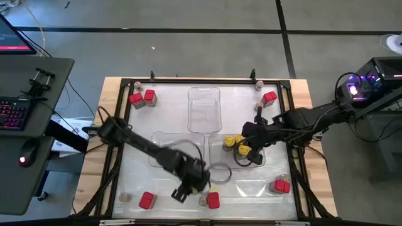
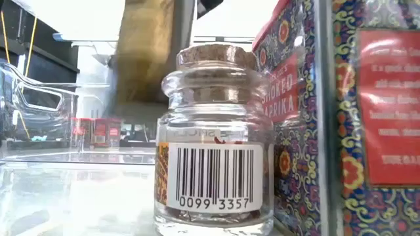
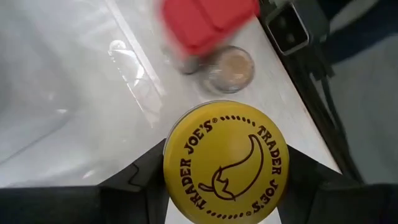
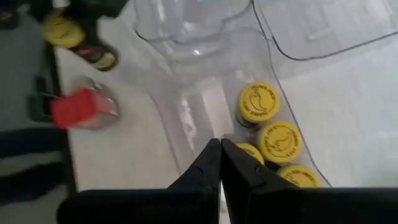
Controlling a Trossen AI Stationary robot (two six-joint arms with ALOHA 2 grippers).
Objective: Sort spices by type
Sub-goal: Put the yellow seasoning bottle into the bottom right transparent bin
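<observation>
The left gripper (image 3: 225,186) is seen with its fingers (image 3: 140,180) partly closed around a yellow-lidded jar (image 3: 226,162), one on each side of the lid. The jar hangs in the air near the surface's (image 1: 169,113) near edge, just beside a red box (image 3: 208,22) and a cork-topped jar (image 3: 231,67). It is probably being taken to join the yellow-lidded group (image 1: 235,144) in the clear tray (image 1: 260,162) right of centre. The left arm is stretched diagonally from the left side. The right gripper (image 4: 221,152), fingers pressed shut and empty, is held over that tray.
</observation>
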